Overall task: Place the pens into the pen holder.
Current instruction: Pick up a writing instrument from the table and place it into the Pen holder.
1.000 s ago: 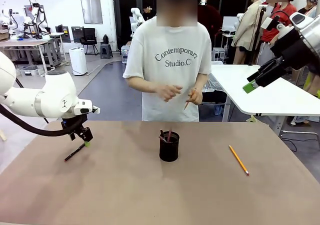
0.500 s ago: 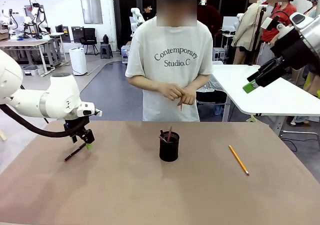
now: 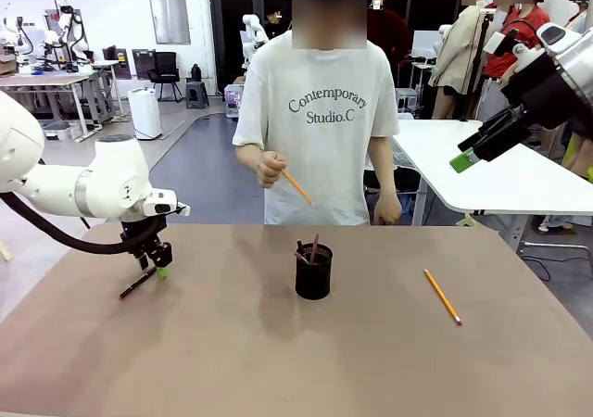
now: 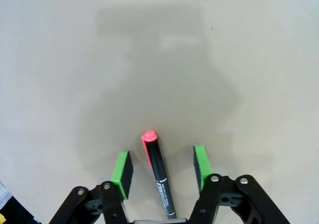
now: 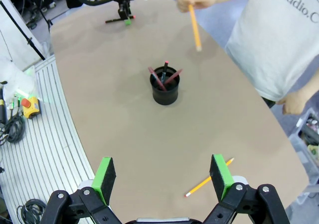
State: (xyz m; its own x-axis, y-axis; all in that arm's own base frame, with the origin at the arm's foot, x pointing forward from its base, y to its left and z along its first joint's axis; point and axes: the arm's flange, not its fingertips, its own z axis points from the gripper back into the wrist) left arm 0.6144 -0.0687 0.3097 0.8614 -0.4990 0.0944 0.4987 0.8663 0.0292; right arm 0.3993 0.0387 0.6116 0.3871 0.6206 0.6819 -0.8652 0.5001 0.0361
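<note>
My left jaws stand part-way apart, low at the table's [image 3: 278, 371] left side. They straddle the black pen with a red end [image 4: 158, 176], which lies flat with a gap to each green pad [image 4: 121, 171]. My right jaws hang wide and empty, high on the right. The mesh pen holder [image 3: 313, 276] stands mid-table with several pens [image 5: 172, 77] in it. A yellow pencil [image 3: 443, 296] lies to its right. At the far side, the person's hand [image 3: 270, 168] holds an orange pencil [image 3: 297, 187].
</note>
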